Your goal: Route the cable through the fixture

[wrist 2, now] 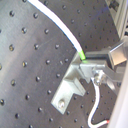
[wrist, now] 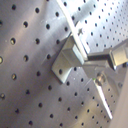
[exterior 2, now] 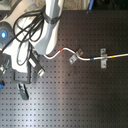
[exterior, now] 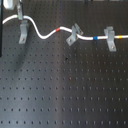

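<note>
The white cable [exterior: 45, 36] runs across the black perforated board in the first exterior view. It passes through the middle fixture [exterior: 74, 35] and the right fixture [exterior: 110, 40], with a red band [exterior: 61, 28], a blue band [exterior: 96, 37] and a yellow band [exterior: 120, 35] along it. My gripper [exterior: 19, 14] is at the first exterior view's top left, shut on the cable just beyond the left fixture [exterior: 23, 33]. In the second wrist view the cable [wrist 2: 55, 22] reaches a green band [wrist 2: 82, 58] at my fingertips, right over that fixture [wrist 2: 71, 84].
The white robot arm [exterior 2: 47, 30] with black hoses fills the second exterior view's left. The perforated board [exterior: 65, 90] spreads toward the first exterior view's bottom. In the first wrist view the metal fixture [wrist: 66, 57] sits beside a finger [wrist: 107, 55].
</note>
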